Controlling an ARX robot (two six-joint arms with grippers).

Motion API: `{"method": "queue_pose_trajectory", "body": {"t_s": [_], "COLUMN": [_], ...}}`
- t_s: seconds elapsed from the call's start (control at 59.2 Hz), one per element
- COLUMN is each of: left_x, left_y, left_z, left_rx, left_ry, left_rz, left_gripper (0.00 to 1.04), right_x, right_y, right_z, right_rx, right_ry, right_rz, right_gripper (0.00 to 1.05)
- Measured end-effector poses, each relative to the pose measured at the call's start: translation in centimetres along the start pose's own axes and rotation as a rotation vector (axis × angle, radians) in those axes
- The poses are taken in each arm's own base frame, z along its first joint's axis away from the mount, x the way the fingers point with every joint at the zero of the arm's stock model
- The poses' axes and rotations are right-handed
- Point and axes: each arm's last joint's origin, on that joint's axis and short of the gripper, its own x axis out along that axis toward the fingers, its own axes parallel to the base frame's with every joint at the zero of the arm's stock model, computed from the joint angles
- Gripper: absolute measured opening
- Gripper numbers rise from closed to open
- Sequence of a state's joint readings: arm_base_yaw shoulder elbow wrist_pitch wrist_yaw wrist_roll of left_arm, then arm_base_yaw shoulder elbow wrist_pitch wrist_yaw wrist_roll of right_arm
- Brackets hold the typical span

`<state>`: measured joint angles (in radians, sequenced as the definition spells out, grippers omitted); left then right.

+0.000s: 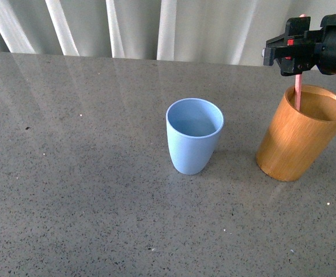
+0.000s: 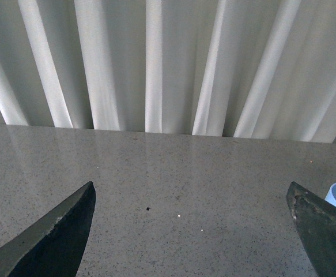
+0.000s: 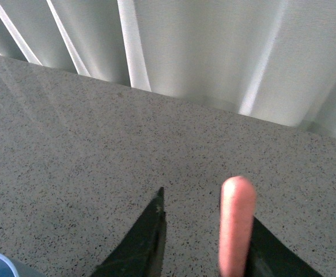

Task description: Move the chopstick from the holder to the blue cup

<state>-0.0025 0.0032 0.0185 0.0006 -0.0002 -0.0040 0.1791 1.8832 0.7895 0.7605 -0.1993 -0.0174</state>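
Grey speckled table (image 1: 70, 190) fills the front view, pale curtain (image 1: 156, 26) along the top edge; holder (image 1: 294, 144) upright at centre right; blue cup (image 1: 192, 144) upright at frame centre, apart from holder; right gripper (image 1: 297, 64) at upper right, above holder, jaws part open, one finger against the chopstick (image 1: 298, 95), the other clear of it; left gripper (image 2: 191, 190) spread wide, holding nothing; chopstick stands with its lower end inside holder.
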Motion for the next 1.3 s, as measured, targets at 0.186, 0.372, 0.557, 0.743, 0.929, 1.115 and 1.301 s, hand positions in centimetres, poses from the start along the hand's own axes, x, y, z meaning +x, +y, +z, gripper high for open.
{"method": "queue_pose_trajectory", "body": {"t_s": [0.186,0.372,0.557,0.743,0.929,1.115,1.301], "left_x": [0.0,0.0,0.0,0.0,0.0,0.0,0.0], "left_y": [0.0,0.0,0.0,0.0,0.0,0.0,0.0], "left_z": [0.0,0.0,0.0,0.0,0.0,0.0,0.0], "left_rx": [0.000,0.000,0.000,0.000,0.000,0.000,0.000], "left_ry": [0.000,0.000,0.000,0.000,0.000,0.000,0.000], "left_rz": [0.000,0.000,0.000,0.000,0.000,0.000,0.000], "left_gripper": [0.98,0.98,0.98,0.98,0.98,0.98,0.98], "right_x": [-0.6,-2.6,-5.2,-8.0,-9.0,-6.7,-4.1], "right_y": [0.5,0.9,1.2,3.5,8.0,10.4,11.1], "right_z": [0.7,2.1,5.5,12.2,14.8,12.6,10.2], "right_rx": [-0.003,-0.018,-0.128,-0.248,-0.233,-0.200,-0.160], "right_ry": [-0.032,-0.089,-0.209,-0.405,-0.482,-0.443,-0.378], "right_rz": [0.004,-0.006,-0.071,-0.076,0.055,0.151,0.220], "right_gripper": [0.01,0.01,0.01,0.01,0.01,0.01,0.01]}}
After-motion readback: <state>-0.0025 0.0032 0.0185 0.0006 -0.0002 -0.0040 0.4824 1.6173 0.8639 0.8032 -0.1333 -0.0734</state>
